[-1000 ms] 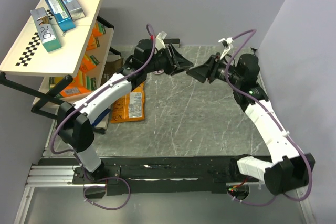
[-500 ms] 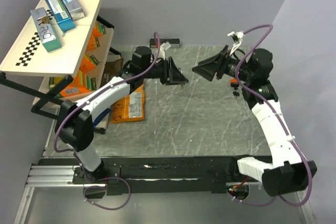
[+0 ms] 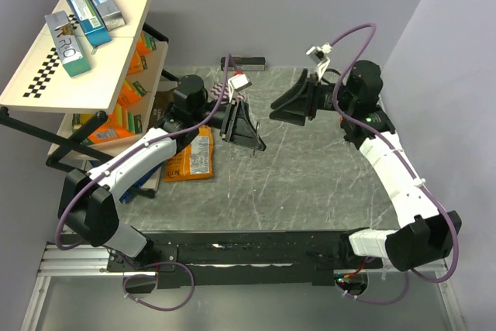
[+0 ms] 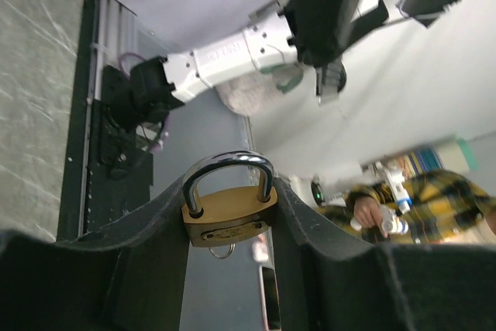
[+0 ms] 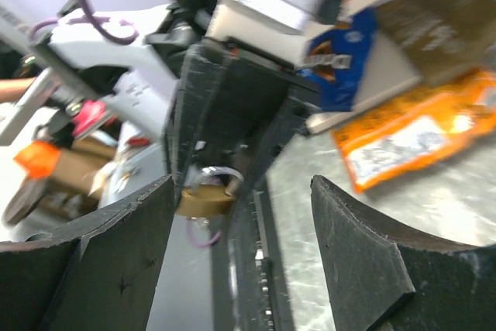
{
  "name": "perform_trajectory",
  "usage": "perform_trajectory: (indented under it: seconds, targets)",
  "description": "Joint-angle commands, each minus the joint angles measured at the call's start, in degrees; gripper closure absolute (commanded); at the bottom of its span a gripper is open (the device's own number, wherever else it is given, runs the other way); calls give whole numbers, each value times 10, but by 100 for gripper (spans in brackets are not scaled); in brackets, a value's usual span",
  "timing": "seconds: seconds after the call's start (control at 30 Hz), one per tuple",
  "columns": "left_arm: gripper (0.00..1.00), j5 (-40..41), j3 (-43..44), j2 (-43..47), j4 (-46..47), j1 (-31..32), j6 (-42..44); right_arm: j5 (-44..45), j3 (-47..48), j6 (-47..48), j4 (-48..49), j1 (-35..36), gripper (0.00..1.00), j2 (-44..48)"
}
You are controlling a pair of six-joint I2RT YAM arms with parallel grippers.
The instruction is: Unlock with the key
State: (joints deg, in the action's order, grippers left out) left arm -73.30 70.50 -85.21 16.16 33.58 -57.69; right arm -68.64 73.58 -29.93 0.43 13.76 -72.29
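You are at the presenting stage: the lock is held up, and I judge the key is not yet turned. Your left gripper [image 4: 229, 195] is clamped on the brass padlock [image 4: 229, 221], its 2 fingers pressing the body from either side, well above the table [image 3: 310, 184]. The shackle [image 4: 229, 159] looks seated at both legs, so I read the lock as closed. Your right gripper [image 5: 242, 191] faces the lock from near by, jaws spread wide with nothing between them.

The key itself is what you cannot pick out. A thin wire ring [image 4: 222, 251] hangs at the body's end opposite the shackle. That may be a key ring with a key in the keyway, but no blade or dark head shows in any of the 3 views. From overhead only the padlock's shackle and ring show past the dark fingers.

As I judge it, the next move is to bring the right fingers to the shackle. That calls for a fine grip on a very small thing, while the left holds firm.

The right wrist view is blurred, and the keyway is not visible anywhere.
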Motion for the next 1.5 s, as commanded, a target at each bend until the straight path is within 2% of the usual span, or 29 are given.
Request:
perform_trajectory:
  seconds: [0.0, 0.03, 0.13, 0.33, 0.5, 0.63, 0.73, 0.77, 0.9, 1.23, 1.43, 1.47]
  targets:
    - [99, -64, 6, 15, 40, 2, -24, -42, 8, -61, 95, 28, 23, -8]
    - [99, -69, 9, 15, 52, 2, -37, -52, 5, -79, 146, 34, 23, -14]
    - [99, -78, 10, 12, 77, 2, -64, -64, 0, -131, 200, 52, 23, -28]
    - [99, -78, 4, 9, 149, 4, -120, -77, 14, -119, 193, 85, 23, -47]
    - [99, -79, -16, 2, 275, 4, -201, -88, 12, -138, 221, 96, 25, -58]
    - [99, -72, -28, -6, 333, 4, -251, -98, 2, -189, 287, 101, 31, -66]
    - [99, -66, -36, -12, 381, 4, -284, -107, -4, -225, 329, 103, 42, -70]
    - [99, -63, -36, -15, 388, 4, -290, -109, -5, -236, 334, 102, 47, -71]
    - [99, -61, -32, -21, 381, 3, -286, -118, -6, -241, 339, 102, 53, -70]
    - [99, -57, -22, -31, 394, 3, -298, -131, -19, -239, 331, 105, 55, -70]
    - [99, -58, -24, -28, 377, 3, -288, -130, -7, -184, 245, 104, 62, -68]
    - [99, -58, -24, -26, 369, 3, -283, -128, -5, -166, 232, 105, 67, -67]
